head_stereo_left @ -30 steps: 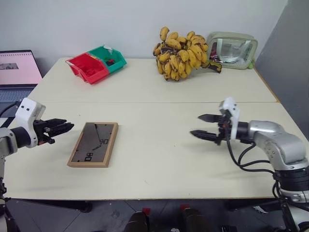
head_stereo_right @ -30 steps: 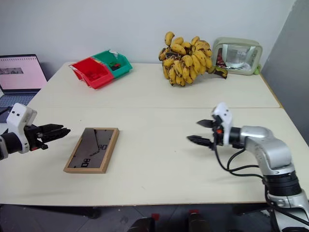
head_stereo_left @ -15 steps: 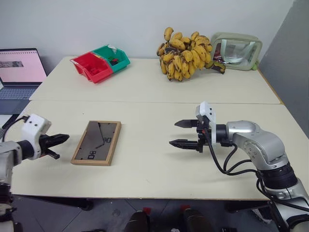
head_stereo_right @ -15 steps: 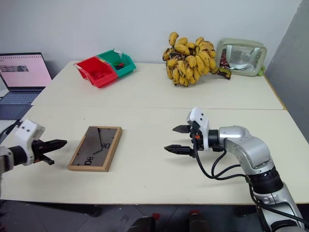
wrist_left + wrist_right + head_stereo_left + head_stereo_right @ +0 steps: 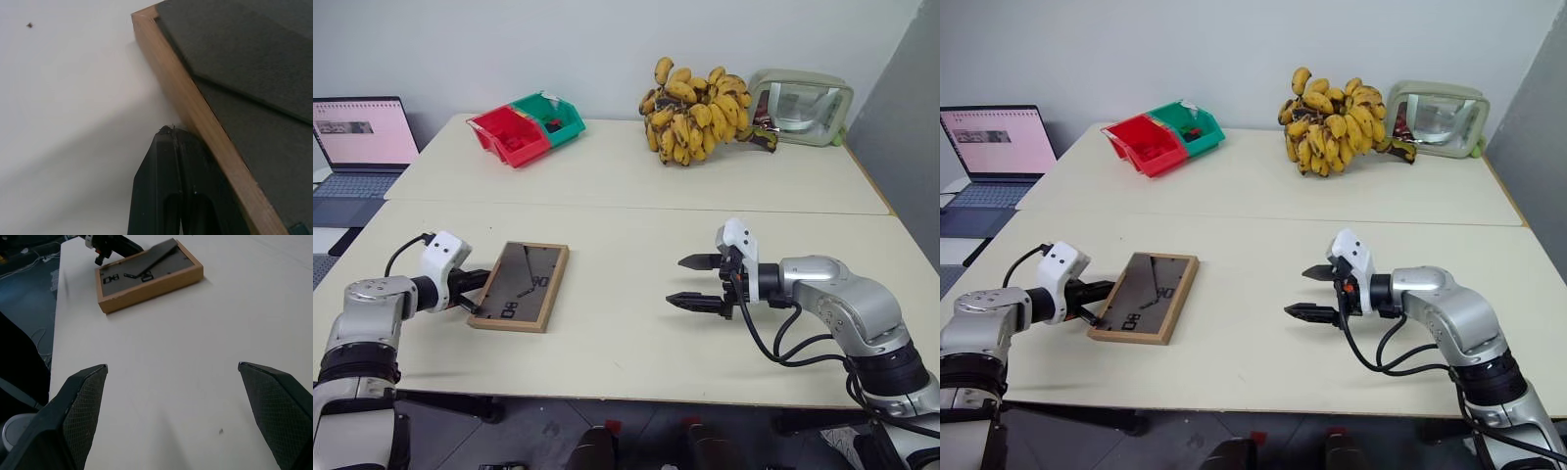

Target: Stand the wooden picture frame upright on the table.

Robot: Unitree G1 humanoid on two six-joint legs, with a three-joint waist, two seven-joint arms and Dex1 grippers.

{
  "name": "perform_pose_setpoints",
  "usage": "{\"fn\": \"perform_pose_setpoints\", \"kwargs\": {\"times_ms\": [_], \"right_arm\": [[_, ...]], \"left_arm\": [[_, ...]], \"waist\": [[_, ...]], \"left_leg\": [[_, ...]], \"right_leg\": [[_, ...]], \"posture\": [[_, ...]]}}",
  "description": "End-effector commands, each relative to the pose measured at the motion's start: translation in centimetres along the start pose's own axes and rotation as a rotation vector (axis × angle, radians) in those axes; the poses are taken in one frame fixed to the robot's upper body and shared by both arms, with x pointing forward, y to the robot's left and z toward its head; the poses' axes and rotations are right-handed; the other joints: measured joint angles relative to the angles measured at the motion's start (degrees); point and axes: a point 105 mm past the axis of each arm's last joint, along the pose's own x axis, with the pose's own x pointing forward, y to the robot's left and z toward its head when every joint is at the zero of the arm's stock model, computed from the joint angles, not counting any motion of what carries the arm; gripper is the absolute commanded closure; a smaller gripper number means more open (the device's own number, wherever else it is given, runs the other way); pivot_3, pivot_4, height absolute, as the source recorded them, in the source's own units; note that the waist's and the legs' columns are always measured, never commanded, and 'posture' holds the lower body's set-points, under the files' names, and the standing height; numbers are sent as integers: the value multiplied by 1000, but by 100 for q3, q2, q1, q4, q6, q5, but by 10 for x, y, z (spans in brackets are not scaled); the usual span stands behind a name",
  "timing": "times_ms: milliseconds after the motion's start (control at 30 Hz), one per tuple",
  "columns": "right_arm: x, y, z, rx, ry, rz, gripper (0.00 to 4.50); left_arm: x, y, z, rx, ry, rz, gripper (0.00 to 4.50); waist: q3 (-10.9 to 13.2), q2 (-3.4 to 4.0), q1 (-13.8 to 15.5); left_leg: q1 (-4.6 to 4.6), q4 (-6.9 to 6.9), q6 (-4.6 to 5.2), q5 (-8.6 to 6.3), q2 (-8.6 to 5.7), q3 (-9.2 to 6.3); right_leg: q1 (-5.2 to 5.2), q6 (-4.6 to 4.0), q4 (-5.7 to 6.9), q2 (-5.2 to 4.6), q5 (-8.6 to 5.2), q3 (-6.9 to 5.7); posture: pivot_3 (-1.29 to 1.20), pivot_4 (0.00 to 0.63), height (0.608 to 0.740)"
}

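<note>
At the far left, off the worktop's [image 5: 636,338] left edge, we see an open laptop [image 5: 362,132] with a pink screen. Taking the wooden picture frame [image 5: 520,300] as our landmark, the left gripper [image 5: 476,291] sits just left of it, its black fingers pressed together with nothing between them and their tips against the frame's left long side, as the left wrist view shows, where the fingers [image 5: 168,191] meet the light-brown rim.

The frame lies flat, back up, on the near half of the worktop, just on the near side of the seam line [image 5: 636,208] and a little way in from the front edge. We see a light-brown wooden rim around a dark grey-brown back panel; a fold-out stand [image 5: 159,253] lies on the panel, with small metal fittings near the frame's near end.

Behind the frame, near the back edge, stand a red bin [image 5: 507,136] and a green bin [image 5: 551,114] touching each other. To the frame's right stretches a wide bare run of worktop, well apart from everything. Beyond it the right gripper [image 5: 698,281] hovers, fingers spread wide and empty, pointing back toward the frame. Far behind on the right lie a bunch of bananas [image 5: 700,110] and a pale green case [image 5: 801,92] near the back right corner.
</note>
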Motion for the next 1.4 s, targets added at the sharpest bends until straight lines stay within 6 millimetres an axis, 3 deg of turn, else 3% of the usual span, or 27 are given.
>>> {"fn": "perform_pose_setpoints", "kwargs": {"times_ms": [33, 233, 500, 767, 1400], "right_arm": [[-12, -3, 11, -49, -41, -38, 0], [-29, -12, -1, -34, -32, -113, 0], [-37, -19, -6, -23, -46, -174, 0], [-33, -18, -9, -16, -54, -170, 0], [-44, -28, -17, -6, -35, -223, 0]], "left_arm": [[13, -32, 13, 24, -23, -116, 4479], [22, -58, 21, 17, -32, -120, 4479], [6, -81, 0, 18, 33, -132, 4479], [-14, -71, -13, 6, 69, -95, 4479], [40, -154, 24, -55, -89, -273, 4479]], "waist": [[0, 0, 4], [0, -1, -2], [-1, 0, -23], [-2, 2, -84], [-7, 11, 96]], "left_leg": [[-1, 0, 0, 0, 0, -1], [-1, 2, 0, 0, 1, -2], [12, -1, 0, 0, 7, 5], [22, -6, 0, -1, 11, 9], [25, -3, 1, -1, -12, -8]], "right_leg": [[0, 0, 0, 0, 0, -1], [2, 0, -2, -4, 0, -1], [8, 1, -1, -12, -1, 7], [15, 1, -4, -13, -1, 9], [58, 13, -51, -15, 4, -7]], "posture": [[0, 150, 740], [0, 150, 740], [0, 150, 740], [0, 150, 740], [0, 150, 740]]}}
